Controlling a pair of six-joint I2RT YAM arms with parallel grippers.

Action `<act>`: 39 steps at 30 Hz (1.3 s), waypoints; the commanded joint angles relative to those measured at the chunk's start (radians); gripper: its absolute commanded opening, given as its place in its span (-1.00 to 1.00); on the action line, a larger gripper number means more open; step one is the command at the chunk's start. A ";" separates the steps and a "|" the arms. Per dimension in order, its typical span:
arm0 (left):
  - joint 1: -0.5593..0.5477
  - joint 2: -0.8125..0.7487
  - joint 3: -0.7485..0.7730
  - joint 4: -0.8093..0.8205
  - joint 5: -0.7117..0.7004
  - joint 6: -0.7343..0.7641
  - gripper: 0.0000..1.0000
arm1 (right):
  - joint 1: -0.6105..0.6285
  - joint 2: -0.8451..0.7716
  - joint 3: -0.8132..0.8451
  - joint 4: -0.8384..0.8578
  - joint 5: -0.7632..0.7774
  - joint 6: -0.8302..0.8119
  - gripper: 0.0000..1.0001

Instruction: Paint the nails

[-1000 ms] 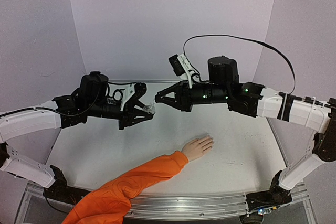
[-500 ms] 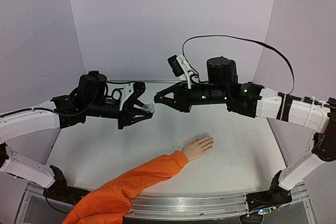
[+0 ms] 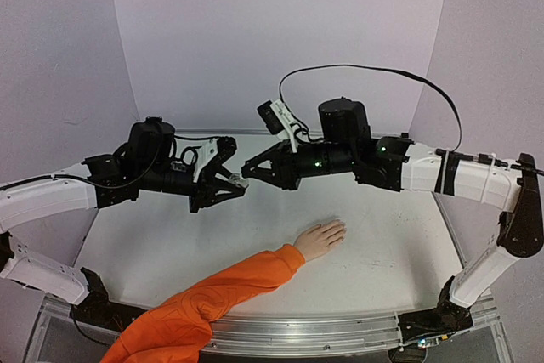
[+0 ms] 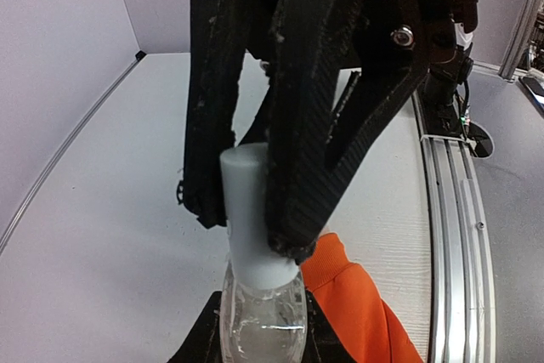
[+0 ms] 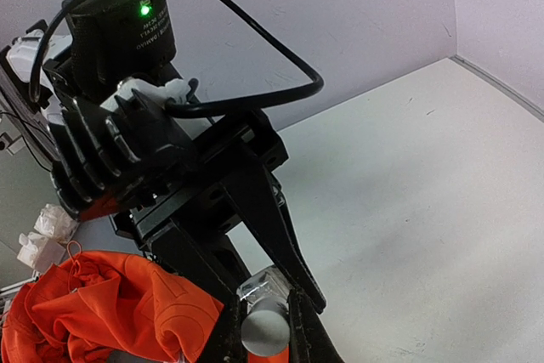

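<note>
Both arms meet in mid-air above the white table [image 3: 399, 248], fingertip to fingertip. The left gripper [image 3: 240, 183] is clamped on the clear, glassy body of a small bottle [image 4: 263, 322], held out sideways toward the other arm; the bottle's smooth white cap [image 4: 246, 201], a plain cylinder, sticks out between the rough black fingers [image 4: 297, 125] of the right gripper [image 5: 265, 331]; those fingers lie close along both sides of the cap, only narrowly parted, though whether they actually squeeze it I cannot tell. A black cable [image 3: 374, 70] loops over the right arm.

Nearer the table's front edge, well apart from the grippers, the pale mannequin hand [image 3: 321, 239] lies flat on the table, its fingers pointing toward the far right; the nails [image 3: 340, 228] at its fingertips are too small to make out; a crumpled orange sleeve [image 3: 212, 295] trails from the wrist to the near edge. Matte lilac walls [image 3: 255, 31] close in the table on three sides.
</note>
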 commanded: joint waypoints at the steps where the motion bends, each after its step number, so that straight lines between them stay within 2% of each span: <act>1: -0.006 -0.044 0.017 0.058 0.001 0.002 -1.00 | 0.004 0.029 0.060 -0.028 -0.054 -0.078 -1.00; 3: -0.006 -0.049 0.020 0.059 -0.032 -0.014 -1.00 | 0.003 0.043 0.058 -0.034 -0.029 -0.090 -1.00; 7: -0.017 -0.039 0.032 0.110 -0.211 -0.080 -1.00 | 0.002 0.079 0.087 -0.028 -0.008 -0.037 -1.00; 11: -0.033 -0.010 0.040 0.251 -0.370 -0.095 -1.00 | 0.006 0.136 0.141 0.002 0.041 0.110 -1.00; 14: -0.036 0.051 0.105 0.359 -0.488 -0.083 -1.00 | 0.018 0.186 0.197 -0.048 0.160 0.231 -1.00; 17: -0.040 0.128 0.120 0.539 -0.526 -0.035 -1.00 | 0.046 0.262 0.287 -0.147 0.298 0.361 -1.00; 20: -0.049 0.208 0.156 0.624 -0.544 0.019 -1.00 | 0.095 0.365 0.418 -0.273 0.461 0.496 -1.00; 23: -0.055 0.231 0.155 0.670 -0.578 0.043 -1.00 | 0.128 0.420 0.457 -0.278 0.528 0.593 -1.00; 29: -0.056 0.169 0.045 0.663 -0.619 -0.031 -1.00 | 0.128 0.355 0.435 -0.231 0.629 0.575 -0.96; 34: -0.053 0.100 -0.049 0.553 -0.672 -0.196 -1.00 | 0.087 0.288 0.404 -0.218 0.584 0.461 -0.02; 39: -0.037 0.048 -0.078 0.386 -0.623 -0.289 -1.00 | 0.050 0.134 0.282 -0.180 0.530 0.266 0.68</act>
